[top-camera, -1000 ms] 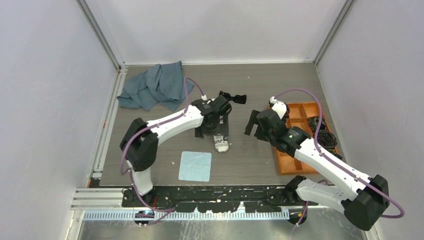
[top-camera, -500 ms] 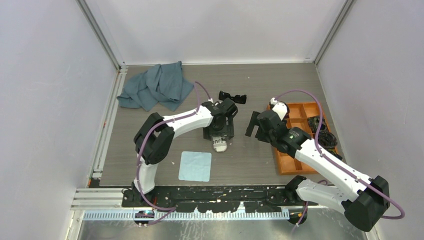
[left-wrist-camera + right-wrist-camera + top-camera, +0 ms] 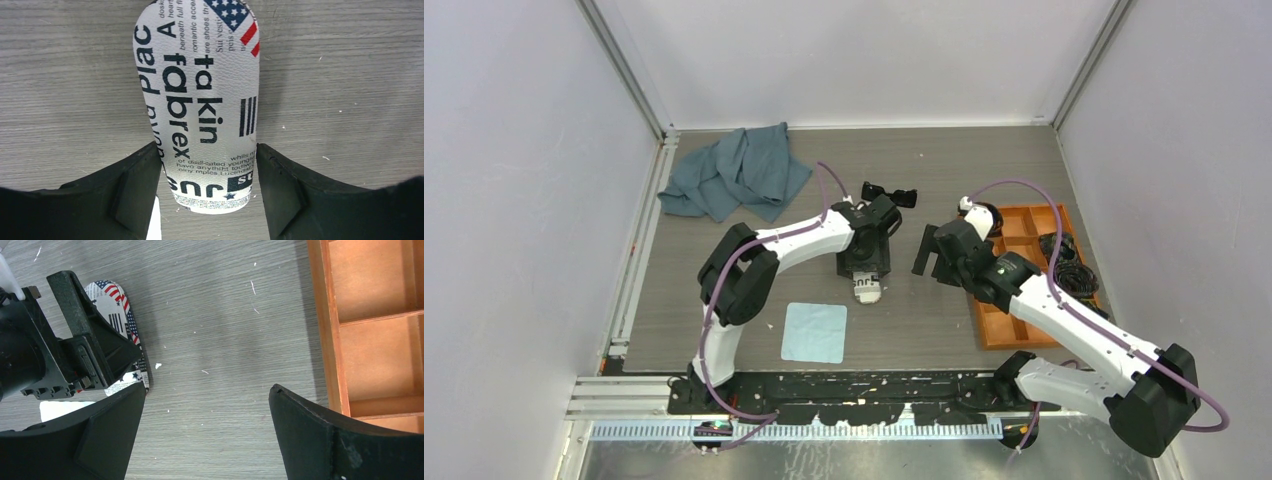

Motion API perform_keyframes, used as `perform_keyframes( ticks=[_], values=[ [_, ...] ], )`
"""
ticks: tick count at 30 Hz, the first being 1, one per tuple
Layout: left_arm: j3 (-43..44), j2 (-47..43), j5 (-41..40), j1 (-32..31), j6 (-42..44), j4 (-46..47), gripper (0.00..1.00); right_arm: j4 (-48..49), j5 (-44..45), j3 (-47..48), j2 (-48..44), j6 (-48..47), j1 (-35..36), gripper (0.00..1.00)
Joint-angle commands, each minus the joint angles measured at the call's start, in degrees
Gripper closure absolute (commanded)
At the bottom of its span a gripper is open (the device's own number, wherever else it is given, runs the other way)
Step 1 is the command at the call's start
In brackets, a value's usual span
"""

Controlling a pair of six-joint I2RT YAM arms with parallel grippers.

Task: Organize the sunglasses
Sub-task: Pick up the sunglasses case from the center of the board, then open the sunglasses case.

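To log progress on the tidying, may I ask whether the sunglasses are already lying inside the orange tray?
No, the sunglasses lie on the table, well to the left of the orange tray and not touching it.

Sunglasses (image 3: 890,193) lying loose on the table, far middle.
One small pair: glossy black frame, dark lenses, black arms. Flat on the grey wood-grain table (image 3: 944,160), long axis roughly left-right, right end slightly nearer the arm bases. Sits between the blue-grey cloth (image 3: 736,172) and the orange tray (image 3: 990,322), touching neither. Shows in the top view only, too small to tell if the arms are folded.
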Motion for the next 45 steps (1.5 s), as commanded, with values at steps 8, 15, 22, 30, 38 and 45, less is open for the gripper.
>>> perform_keyframes(
  ticks=[8,15,22,30,38,45],
  values=[
    [-2.67,-2.47,4.10,3.17,4.18,5.64,0.59,0.21,-0.46,1.40,-0.53,-1.58,0.01,0.00],
    [-17.35,-15.84,29.71,10.80,9.46,24.99,0.72,4.84,-10.50,2.27,-4.77,-1.87,-2.49,0.00],
    [-30.81,-28.49,46.03,17.28,8.33,41.26,0.80,14.52,-29.95,3.36,-4.58,2.15,-9.87,0.00],
    [-36.26,-36.99,55.15,19.32,2.69,53.06,0.86,39.38,-46.16,-0.07,1.11,14.88,-13.18,0.00],
    [-38.50,-41.01,57.33,20.43,-2.04,58.50,0.91,54.34,-51.72,-4.96,2.72,23.80,-15.26,0.00],
    [-42.16,-41.10,60.32,21.08,-12.39,71.38,0.99,69.74,-54.88,-10.80,4.91,30.03,-15.27,0.00]
  ],
)
